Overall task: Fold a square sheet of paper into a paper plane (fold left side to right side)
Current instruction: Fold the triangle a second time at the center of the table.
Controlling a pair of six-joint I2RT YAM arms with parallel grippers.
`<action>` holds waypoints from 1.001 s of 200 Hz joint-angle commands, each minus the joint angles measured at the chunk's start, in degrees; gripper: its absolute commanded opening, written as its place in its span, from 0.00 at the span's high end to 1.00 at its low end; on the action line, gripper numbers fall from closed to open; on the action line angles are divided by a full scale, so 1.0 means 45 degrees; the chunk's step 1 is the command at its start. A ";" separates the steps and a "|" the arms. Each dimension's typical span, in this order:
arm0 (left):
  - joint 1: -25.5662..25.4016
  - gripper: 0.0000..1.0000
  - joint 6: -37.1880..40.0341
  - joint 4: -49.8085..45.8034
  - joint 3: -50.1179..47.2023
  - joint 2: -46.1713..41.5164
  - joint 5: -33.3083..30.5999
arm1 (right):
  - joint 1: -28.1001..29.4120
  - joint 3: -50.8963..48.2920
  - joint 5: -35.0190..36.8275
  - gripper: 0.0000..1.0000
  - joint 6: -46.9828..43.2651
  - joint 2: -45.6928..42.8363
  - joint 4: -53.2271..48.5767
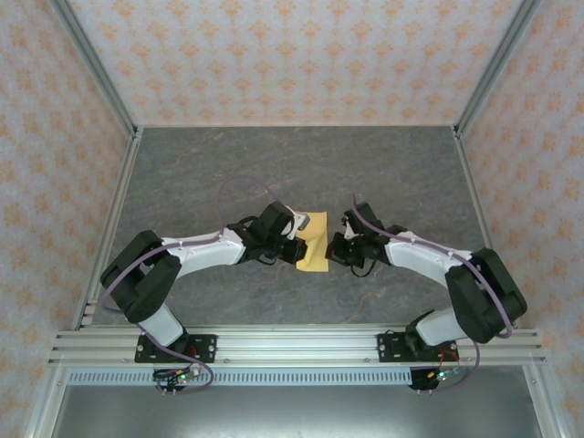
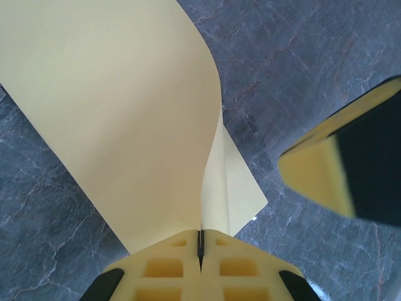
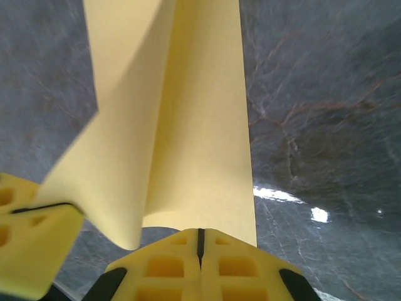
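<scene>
Centrally on the grey marbled worktop [image 1: 228, 164], the yellow sheet of paper [image 1: 315, 239] rises partly lifted and curled between 2 arms. The left pincer [image 2: 200, 251] is clamped tight on 1 edge, a folded flap curving above it. The right pincer [image 3: 200, 244] is shut beside the opposite edge, close by. Patterned walls [image 1: 292, 55] enclose the worktop.

the dark grey, marble-veined table [image 1: 228, 164] is bearing the yellow square sheet of paper [image 1: 313, 242], which is lying near its middle, partly folded, one flap curling up off the surface.
</scene>
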 commanded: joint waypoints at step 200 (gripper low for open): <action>0.1257 1.00 0.2039 -0.3845 0.2686 0.2070 0.0717 | 0.0909 0.0743 0.1604 0.99 -0.0558 0.1844 -0.1373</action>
